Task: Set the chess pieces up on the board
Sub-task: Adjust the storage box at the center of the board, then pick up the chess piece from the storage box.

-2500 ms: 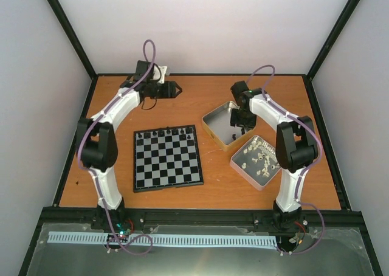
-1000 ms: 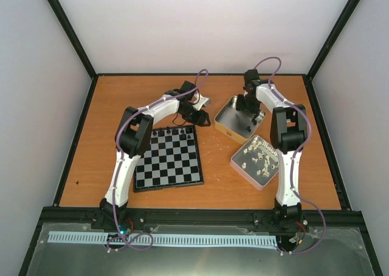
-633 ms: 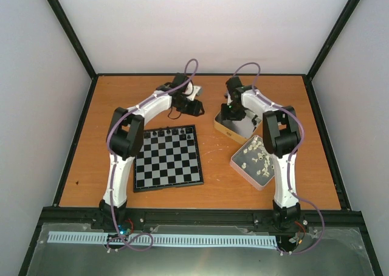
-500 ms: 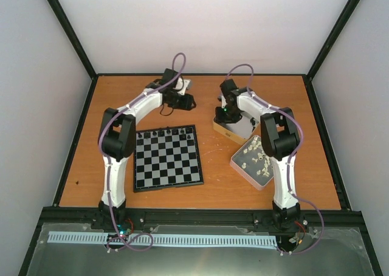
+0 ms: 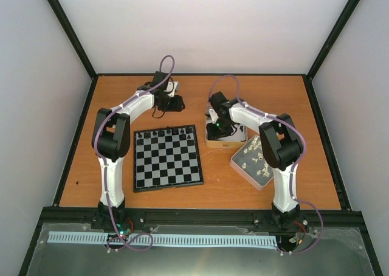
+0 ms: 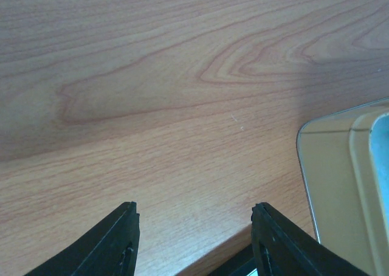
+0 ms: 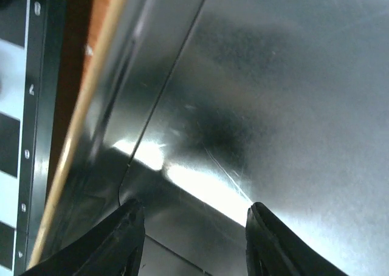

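Note:
The board [image 5: 167, 160] lies left of centre, with several black chess pieces [image 5: 165, 132] lined along its far row. My left gripper [image 5: 180, 104] hovers over bare wood beyond the board's far right corner. In the left wrist view it [image 6: 194, 227] is open with nothing between the fingers. My right gripper [image 5: 217, 129] reaches down into a silver tin [image 5: 222, 143] with a few black chess pieces in it just right of the board. In the right wrist view it [image 7: 194, 227] is open over the tin's shiny floor [image 7: 285, 93], holding nothing. Cream chess pieces [image 5: 258, 156] lie in a second tin.
The second tin [image 5: 243, 168] sits near and right of the silver one. The silver tin's corner [image 6: 340, 166] shows at the right of the left wrist view. The board's edge [image 7: 33, 106] runs down the left of the right wrist view. Dark frame rails border the table.
The left arm swung back left, away from the silver tin. The right gripper moved left and nearer, and the silver tin shifted and turned toward the board.

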`<state>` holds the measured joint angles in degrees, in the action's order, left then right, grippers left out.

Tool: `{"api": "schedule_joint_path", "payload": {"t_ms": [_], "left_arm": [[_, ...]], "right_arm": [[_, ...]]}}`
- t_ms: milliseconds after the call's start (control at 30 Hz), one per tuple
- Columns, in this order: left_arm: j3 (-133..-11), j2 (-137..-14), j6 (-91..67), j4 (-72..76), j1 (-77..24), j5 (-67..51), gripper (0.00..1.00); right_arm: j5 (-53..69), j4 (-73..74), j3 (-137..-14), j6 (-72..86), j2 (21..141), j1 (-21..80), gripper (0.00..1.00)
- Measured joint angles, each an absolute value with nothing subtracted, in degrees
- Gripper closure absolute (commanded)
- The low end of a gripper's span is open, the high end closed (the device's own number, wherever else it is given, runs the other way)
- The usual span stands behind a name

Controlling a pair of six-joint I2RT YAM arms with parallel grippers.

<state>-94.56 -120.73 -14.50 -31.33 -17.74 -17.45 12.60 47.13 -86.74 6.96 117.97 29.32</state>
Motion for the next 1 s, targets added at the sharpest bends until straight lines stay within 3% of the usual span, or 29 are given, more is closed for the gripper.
{"api": "schedule_joint_path", "payload": {"t_ms": [467, 833, 1000], "left_arm": [[-93.4, -117.2, -16.2, -31.2, -17.0, -17.0, 0.48], [-88.6, -115.0, -19.5, -30.3, -13.1, -17.3, 0.48], [-87.6, -115.0, -20.6, -30.3, -10.7, -18.4, 0.48]], "right_arm": [[-4.9, 48.0, -93.7, 19.8, 113.6, 26.6, 0.69], [-7.2, 48.9, -101.4, 24.6, 123.3, 20.8, 0.69], [-7.4, 50.1, -101.2, 25.8, 124.7, 20.8, 0.77]]}}
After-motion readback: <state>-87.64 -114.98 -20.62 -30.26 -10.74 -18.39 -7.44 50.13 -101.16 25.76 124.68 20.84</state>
